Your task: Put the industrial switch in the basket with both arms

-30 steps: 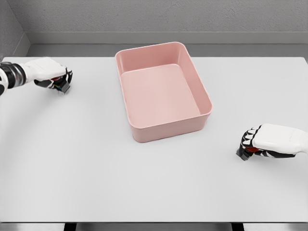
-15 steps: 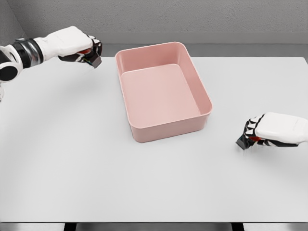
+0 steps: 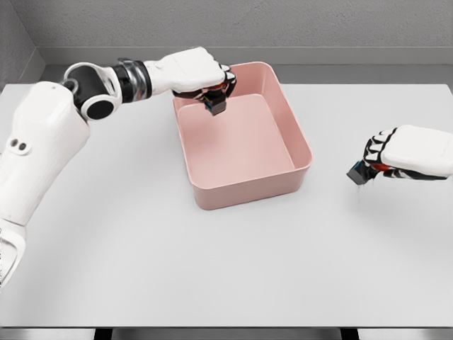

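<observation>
One small dark switch (image 3: 216, 105) is gripped in the left hand (image 3: 202, 73), above the pink basket's (image 3: 244, 190) far left corner. A second switch (image 3: 357, 173) is gripped in the right hand (image 3: 403, 152), lifted off the white table (image 3: 141, 248) near its right edge, well apart from the basket.

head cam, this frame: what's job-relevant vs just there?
Belongs to the job:
- pink basket
- left hand, closed on a small dark switch held over the basket's far left corner
- right hand, closed on a second dark switch, lifted off the table to the right of the basket

Just there:
- white table
- grey back wall
</observation>
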`<state>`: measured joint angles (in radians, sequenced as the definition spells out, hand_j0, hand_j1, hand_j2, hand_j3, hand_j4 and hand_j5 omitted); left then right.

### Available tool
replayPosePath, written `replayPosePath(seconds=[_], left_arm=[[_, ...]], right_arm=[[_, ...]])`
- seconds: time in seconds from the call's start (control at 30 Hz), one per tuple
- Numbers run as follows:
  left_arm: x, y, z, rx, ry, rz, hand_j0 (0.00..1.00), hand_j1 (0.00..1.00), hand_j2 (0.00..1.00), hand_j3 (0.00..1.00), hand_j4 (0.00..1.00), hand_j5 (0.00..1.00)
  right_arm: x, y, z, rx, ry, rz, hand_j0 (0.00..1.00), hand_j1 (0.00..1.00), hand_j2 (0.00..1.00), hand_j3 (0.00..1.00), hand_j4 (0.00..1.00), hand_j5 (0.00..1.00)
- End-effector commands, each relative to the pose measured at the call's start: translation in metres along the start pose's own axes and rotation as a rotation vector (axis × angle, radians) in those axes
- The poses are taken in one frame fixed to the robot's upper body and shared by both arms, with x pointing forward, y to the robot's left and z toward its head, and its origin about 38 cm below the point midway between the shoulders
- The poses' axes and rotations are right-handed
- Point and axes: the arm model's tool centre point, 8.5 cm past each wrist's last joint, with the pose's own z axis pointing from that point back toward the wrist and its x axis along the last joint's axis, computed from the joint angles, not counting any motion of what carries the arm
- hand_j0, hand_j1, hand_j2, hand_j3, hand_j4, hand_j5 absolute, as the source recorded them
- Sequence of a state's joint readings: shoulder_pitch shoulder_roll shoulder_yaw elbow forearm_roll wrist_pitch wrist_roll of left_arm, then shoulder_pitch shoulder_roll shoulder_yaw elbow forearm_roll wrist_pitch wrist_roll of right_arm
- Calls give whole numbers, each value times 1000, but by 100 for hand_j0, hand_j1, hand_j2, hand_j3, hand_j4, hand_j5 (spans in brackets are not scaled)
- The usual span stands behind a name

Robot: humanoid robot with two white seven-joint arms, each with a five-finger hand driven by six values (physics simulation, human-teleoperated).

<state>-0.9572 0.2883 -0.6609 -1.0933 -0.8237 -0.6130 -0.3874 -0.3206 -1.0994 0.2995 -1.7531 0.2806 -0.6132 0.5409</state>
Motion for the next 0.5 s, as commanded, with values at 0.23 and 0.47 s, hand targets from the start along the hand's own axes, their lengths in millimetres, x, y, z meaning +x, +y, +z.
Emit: replayPosePath(seconds=[0.23,0.47], left_arm=[[18,-13,-26,-53,-50,13,100,100,100,100,100,100],[12,1,-20,-17,-44,14,100,100,100,100,100,100]], right_arm=[[0,-20,-9,-67,-16,19,46,46,46,46,46,46],[5,-29,-27,-81,-38,19,46,46,46,46,46,46]])
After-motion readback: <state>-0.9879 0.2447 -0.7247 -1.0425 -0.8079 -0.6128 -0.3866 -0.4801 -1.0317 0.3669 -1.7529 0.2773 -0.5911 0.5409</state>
